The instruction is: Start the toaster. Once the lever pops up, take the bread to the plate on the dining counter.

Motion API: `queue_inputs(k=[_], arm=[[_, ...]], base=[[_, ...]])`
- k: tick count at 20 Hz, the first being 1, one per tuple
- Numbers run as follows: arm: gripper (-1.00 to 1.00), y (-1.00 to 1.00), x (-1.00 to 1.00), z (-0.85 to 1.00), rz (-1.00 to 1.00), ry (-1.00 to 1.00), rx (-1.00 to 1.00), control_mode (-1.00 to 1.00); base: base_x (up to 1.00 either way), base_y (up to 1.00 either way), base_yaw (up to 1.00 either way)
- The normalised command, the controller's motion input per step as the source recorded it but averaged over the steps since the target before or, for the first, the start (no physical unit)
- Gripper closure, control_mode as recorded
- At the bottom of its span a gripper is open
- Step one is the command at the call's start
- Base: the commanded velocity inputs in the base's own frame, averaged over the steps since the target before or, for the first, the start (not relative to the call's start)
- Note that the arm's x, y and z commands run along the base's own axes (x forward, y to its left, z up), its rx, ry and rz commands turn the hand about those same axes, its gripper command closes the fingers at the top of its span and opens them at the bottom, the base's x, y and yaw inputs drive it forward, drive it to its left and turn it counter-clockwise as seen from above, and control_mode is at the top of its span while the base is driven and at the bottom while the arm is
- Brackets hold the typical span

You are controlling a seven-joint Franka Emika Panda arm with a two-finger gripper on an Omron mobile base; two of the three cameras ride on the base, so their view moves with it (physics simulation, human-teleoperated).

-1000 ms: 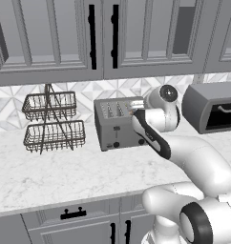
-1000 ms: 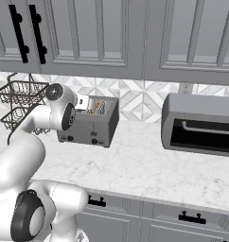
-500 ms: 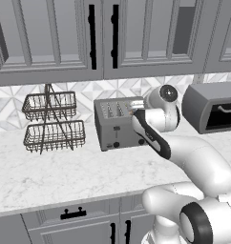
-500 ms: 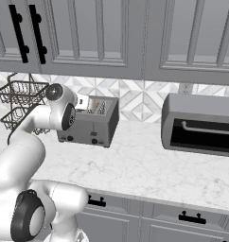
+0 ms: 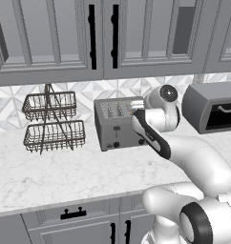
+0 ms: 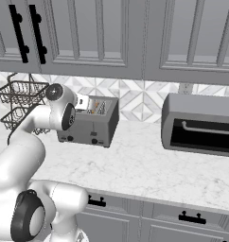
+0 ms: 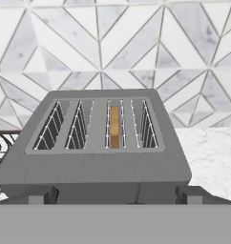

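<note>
Down in the third slot of the toaster [image 7: 105, 138] the bread [image 7: 115, 127] sits unchanged. We hover our gripper [image 5: 134, 110] just above, unmoved over the last second, apparently waiting; whether the jaws are open we cannot tell.

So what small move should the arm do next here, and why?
Probably hold still and wait for the lever on the front of the toaster to pop up. The bread sits low in a slot, and the hand looks down over the toaster's top, so toasting seems started.
</note>
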Motion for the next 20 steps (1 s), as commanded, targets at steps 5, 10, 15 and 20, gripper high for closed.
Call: queue_inputs(k=[5, 10, 15, 20], arm=[[-1.00, 0.00, 0.00, 0.00, 0.00, 0.00, 0.00, -1.00], [-1.00, 0.00, 0.00, 0.00, 0.00, 0.00, 0.00, -1.00], [-1.00, 0.00, 0.00, 0.00, 0.00, 0.00, 0.00, -1.00], [-1.00, 0.00, 0.00, 0.00, 0.00, 0.00, 0.00, -1.00]], base=[[0.00, 0.00, 0.00], [0.00, 0.00, 0.00], [0.00, 0.00, 0.00], [0.00, 0.00, 0.00]])
